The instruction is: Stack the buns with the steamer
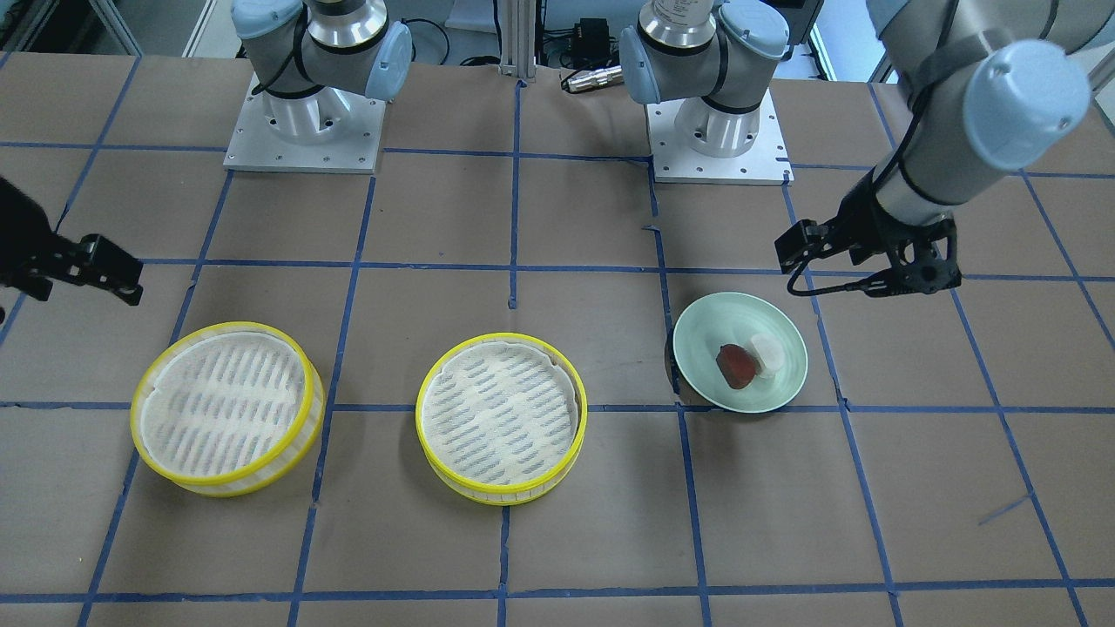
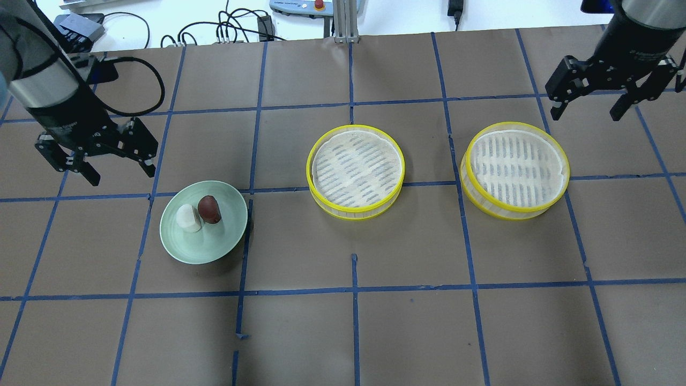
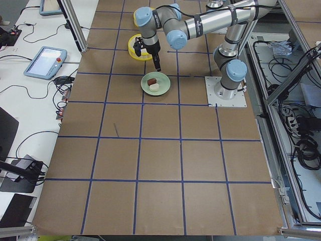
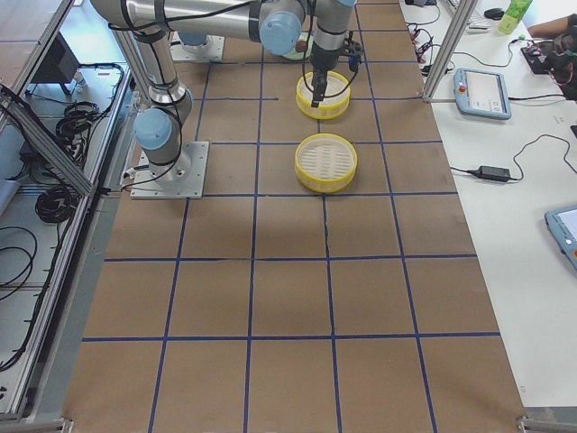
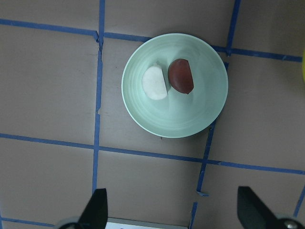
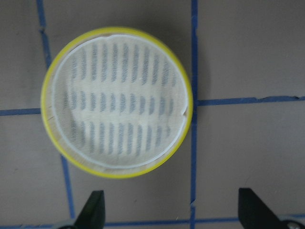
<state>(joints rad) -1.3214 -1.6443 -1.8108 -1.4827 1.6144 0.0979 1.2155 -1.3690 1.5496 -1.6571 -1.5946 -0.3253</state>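
Observation:
A white half-round bun (image 2: 188, 218) and a dark reddish-brown oval bun (image 2: 209, 209) lie side by side on a pale green plate (image 2: 206, 251); both also show in the left wrist view, the white bun (image 5: 155, 82) and the brown bun (image 5: 181, 76). Two yellow-rimmed steamer trays with white slotted floors stand empty, one mid-table (image 2: 356, 167) and one to its right (image 2: 514, 169). My left gripper (image 2: 122, 174) is open and empty, above the table just beyond the plate. My right gripper (image 2: 586, 114) is open and empty, beyond the right tray (image 6: 116, 100).
The table is brown paper with a blue tape grid. The two arm bases (image 1: 305, 131) stand on metal plates at the robot's edge. Cables and a control box (image 2: 300, 5) lie past the far edge.

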